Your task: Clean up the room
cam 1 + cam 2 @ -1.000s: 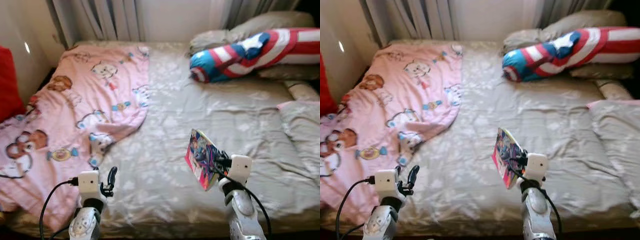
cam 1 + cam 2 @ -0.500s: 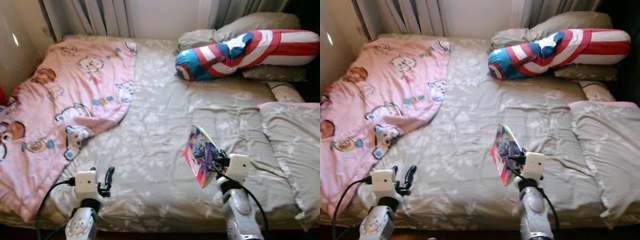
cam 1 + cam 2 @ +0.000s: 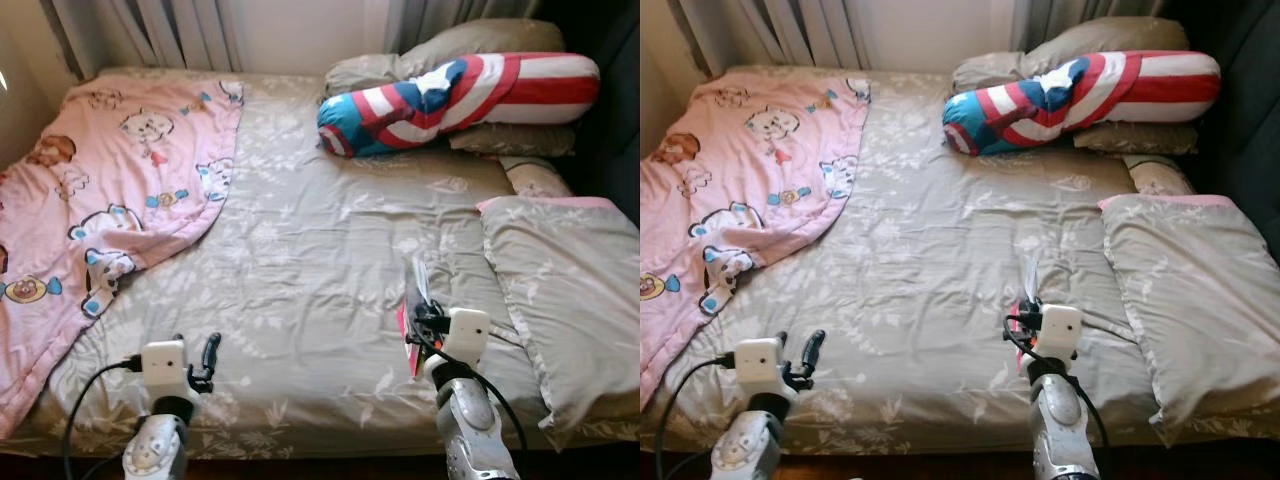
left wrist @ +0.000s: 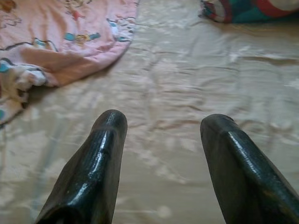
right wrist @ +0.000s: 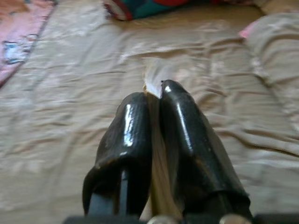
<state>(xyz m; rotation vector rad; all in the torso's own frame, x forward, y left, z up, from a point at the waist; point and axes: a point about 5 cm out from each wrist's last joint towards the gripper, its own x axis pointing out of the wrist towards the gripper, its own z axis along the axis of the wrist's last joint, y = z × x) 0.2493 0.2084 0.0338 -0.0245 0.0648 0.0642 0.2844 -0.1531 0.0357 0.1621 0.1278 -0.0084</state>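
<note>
Before us lies a grey bed [image 3: 300,250]. Above its near edge we pinch a thin book [image 3: 413,320] edge-on in the right gripper [image 5: 152,100]; the left gripper [image 4: 161,123] hovers spread wide, near a pink blanket [image 3: 110,170].

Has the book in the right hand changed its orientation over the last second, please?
Yes. The book in the right hand has turned from cover-facing to edge-on, judged against the hand's white wrist block.
</note>
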